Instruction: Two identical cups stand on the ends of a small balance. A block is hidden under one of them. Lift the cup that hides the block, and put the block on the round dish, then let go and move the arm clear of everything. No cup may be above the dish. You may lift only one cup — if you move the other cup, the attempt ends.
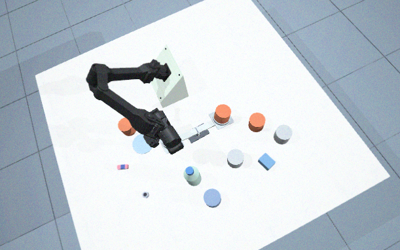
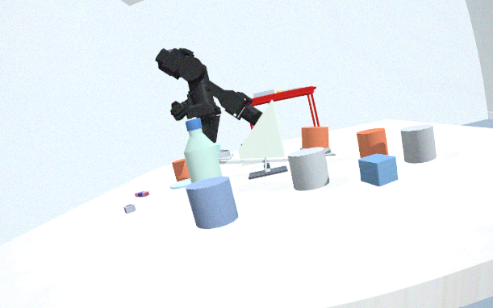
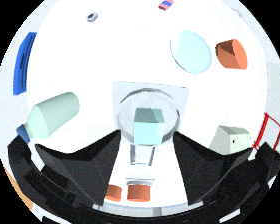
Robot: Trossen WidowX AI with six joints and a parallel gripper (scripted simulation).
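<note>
A pale teal block [image 2: 217, 148] [image 3: 149, 134] sits uncovered in the ring on one end of the balance [image 1: 190, 135] [image 2: 244, 160] [image 3: 122, 90]. In the top view the arm hides it. My gripper [image 2: 214, 141] is open and points down just above the block; in the wrist view its fingertips stand on either side of the block, with gaps. An orange cup [image 1: 222, 113] [image 2: 315, 138] [image 3: 139, 193] stands on the balance's other end. Another orange cup [image 1: 126, 125] [image 2: 180, 170] [image 3: 237, 54] stands on the table beside the round light-blue dish [image 1: 141, 144] [image 2: 180, 185] [image 3: 191, 52], not above it.
A green bottle [image 1: 192, 177] [image 2: 202, 161] [image 3: 56, 115] stands near the balance. A pale wedge [image 1: 174, 82] [image 2: 265, 137] is behind it. Grey cylinders [image 1: 235, 158] [image 1: 283, 133], a third orange cup [image 1: 256, 121], a blue block [image 1: 266, 161] and a blue cylinder [image 1: 212, 197] stand farther off.
</note>
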